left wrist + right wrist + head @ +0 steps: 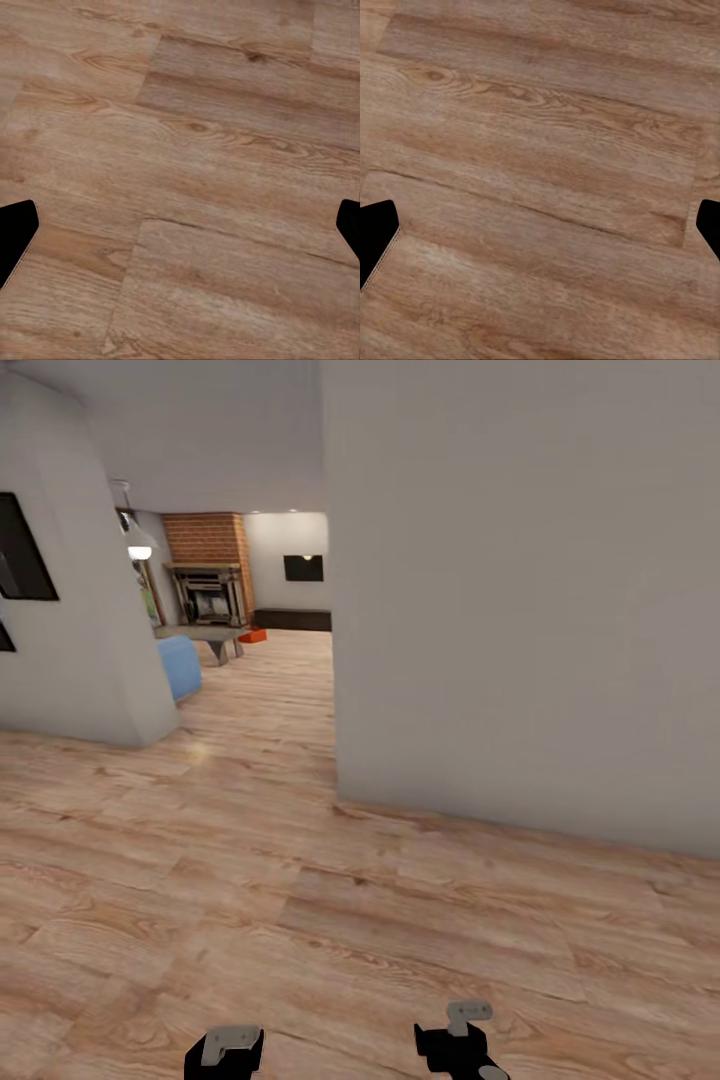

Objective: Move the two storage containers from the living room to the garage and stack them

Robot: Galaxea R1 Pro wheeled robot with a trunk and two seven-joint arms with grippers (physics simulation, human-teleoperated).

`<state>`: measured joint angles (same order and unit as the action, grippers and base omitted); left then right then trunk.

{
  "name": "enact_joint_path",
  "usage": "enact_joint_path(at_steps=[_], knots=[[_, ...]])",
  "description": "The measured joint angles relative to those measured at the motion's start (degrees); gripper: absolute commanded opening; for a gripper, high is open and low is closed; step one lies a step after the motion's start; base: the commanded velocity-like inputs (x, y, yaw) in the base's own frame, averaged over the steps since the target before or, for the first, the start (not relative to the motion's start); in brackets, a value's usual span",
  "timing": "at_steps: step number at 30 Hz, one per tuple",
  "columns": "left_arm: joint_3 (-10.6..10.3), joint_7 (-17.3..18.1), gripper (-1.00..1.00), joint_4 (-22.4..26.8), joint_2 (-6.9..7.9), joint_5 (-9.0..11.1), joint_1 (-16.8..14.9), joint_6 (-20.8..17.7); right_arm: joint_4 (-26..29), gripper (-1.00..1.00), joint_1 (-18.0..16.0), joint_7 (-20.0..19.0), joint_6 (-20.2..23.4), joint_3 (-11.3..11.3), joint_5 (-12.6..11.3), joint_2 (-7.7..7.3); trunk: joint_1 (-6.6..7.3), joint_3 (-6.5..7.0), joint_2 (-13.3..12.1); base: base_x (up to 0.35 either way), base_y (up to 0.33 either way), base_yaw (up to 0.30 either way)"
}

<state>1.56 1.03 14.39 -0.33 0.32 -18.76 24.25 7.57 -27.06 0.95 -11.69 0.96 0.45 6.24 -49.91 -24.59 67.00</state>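
Both end effectors wide, empty: left (180,225), right (540,225); one storage container (253,635) far ahead.

Ahead of me a plain pale wall (520,590) stands close on the right, its base meeting wood planks. On the left, a rounded white wall corner (85,630) carries a dark framed panel (22,550). A pendant lamp (138,545) hangs just past that corner, lit.
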Motion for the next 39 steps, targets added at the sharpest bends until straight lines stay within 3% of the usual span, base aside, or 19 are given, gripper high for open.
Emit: enact_joint_path(at_steps=[32, 39], knots=[[0.0, 0.0, 1.0, 0.0, 0.0, 0.0, 0.0, 0.0, 0.0, 1.0, 0.0, 0.0, 0.0, 0.0, 0.0, 0.0, 0.0, -1.06, 0.0, 0.346, 0.0, 0.276], [0.0, 0.0, 1.0, 0.0, -0.01, 0.0, 0.0, 0.0, 0.0, 1.0, 0.0, 0.0, 0.0, 0.0, 0.0, -0.01, 0.0, -1.17, 0.0, 0.346, 0.0, 0.099]])
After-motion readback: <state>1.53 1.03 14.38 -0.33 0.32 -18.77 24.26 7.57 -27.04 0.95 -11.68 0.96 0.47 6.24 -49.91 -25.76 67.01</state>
